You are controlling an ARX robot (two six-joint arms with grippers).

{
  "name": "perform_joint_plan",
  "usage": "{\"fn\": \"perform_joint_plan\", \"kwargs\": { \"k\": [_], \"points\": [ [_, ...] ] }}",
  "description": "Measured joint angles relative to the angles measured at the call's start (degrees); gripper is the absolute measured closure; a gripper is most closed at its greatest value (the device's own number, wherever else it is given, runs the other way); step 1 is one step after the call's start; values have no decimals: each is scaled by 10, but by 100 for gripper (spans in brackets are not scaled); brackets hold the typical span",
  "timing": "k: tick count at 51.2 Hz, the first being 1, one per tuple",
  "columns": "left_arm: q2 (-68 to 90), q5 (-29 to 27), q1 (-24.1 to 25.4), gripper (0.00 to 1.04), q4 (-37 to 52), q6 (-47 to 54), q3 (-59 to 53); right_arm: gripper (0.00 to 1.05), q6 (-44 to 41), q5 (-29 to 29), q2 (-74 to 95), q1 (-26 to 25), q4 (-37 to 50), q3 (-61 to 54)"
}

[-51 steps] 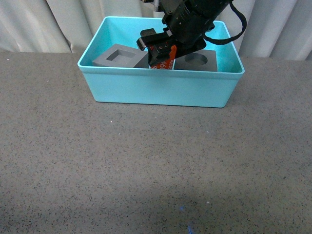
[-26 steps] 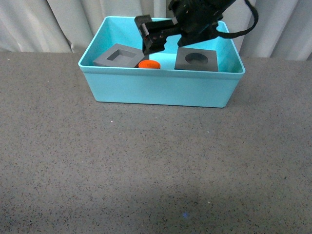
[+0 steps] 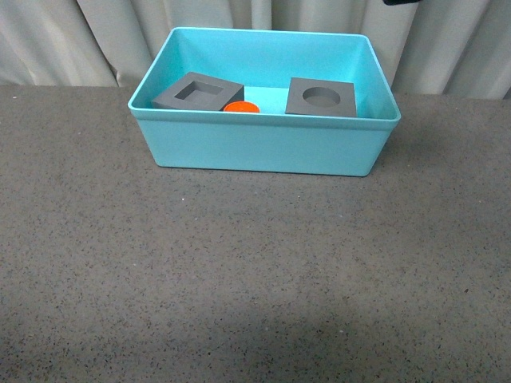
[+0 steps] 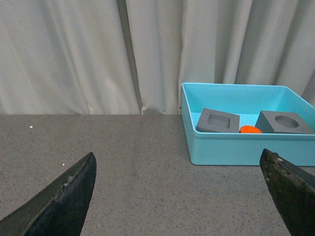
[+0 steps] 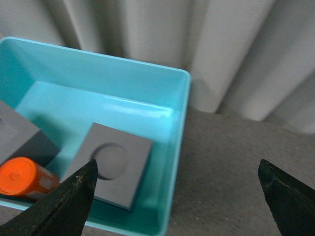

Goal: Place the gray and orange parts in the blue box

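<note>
**A Staged Robot Test Bench**

The setting looked like a lab or test cell, not a home. A plain speckled gray worktop (image 3: 255,271) was backed all round by pale pleated curtains (image 4: 88,54) that closed off the room. On it stood only a blue box (image 3: 263,148) holding plain training blocks, with no household clutter.

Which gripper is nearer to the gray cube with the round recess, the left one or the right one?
The right. The right gripper hangs open high up, away from the cube with the round recess in the blue box. The left gripper, also open, is far back over the table.
</note>
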Motion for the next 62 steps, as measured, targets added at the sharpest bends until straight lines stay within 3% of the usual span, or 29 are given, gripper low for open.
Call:
{"fn": "perform_joint_plan", "kwargs": {
  "k": [5, 9, 14, 19, 29, 40, 44, 54, 62],
  "points": [
    [0, 0, 0, 7, 0, 0, 0, 12, 4, 62, -52, -15, 94, -87],
    [0, 0, 0, 7, 0, 0, 0, 28, 5, 54, -86, -33, 296, -189],
    [0, 0, 0, 7, 0, 0, 0, 45, 5, 41, -132, -52, 412, -278],
    [0, 0, 0, 7, 0, 0, 0, 60, 5, 29, -169, -64, 435, -329],
    [0, 0, 0, 7, 0, 0, 0, 104, 5, -2, -262, -92, 446, -448],
    [0, 0, 0, 7, 0, 0, 0, 104, 5, -24, -366, -116, 424, -528],
    [0, 0, 0, 7, 0, 0, 0, 104, 5, -61, -402, -143, 406, -547],
    [0, 0, 0, 7, 0, 0, 0, 104, 5, -63, -445, -157, 412, -589],
    [0, 0, 0, 7, 0, 0, 0, 104, 5, -63, -497, -157, 369, -608]
  ]
}}
